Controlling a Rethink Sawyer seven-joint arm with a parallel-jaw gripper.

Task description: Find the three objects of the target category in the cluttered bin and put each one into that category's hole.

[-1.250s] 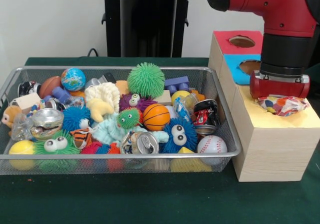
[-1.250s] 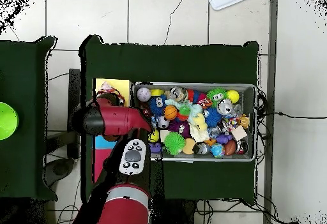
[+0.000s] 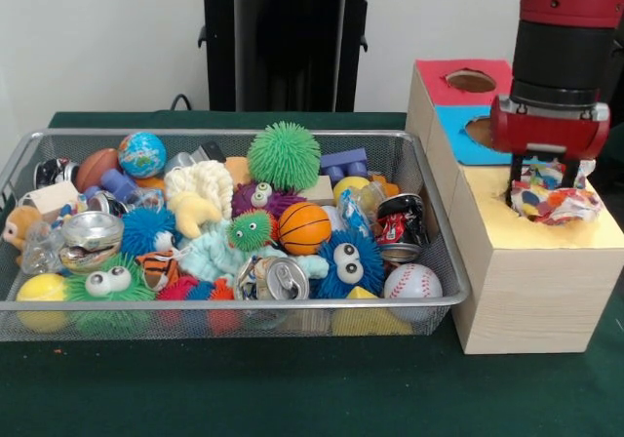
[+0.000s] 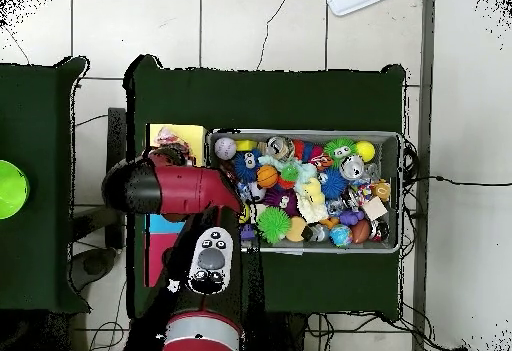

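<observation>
A white polka-dot cloth lies bunched over the hole in the yellow-painted top of the pale wooden box. My gripper hangs straight down over it, open, with a finger on each side of the cloth's top. In the overhead view the arm covers the gripper, and a bit of the cloth shows by the yellow area. The silver wire-mesh bin stands left of the box, full of toys. I cannot make out any other dotted cloth in it.
The box also has a blue-surround hole and a red-surround hole behind the yellow one. The bin holds spiky rubber balls, a cream plush, cans, a baseball and a small basketball.
</observation>
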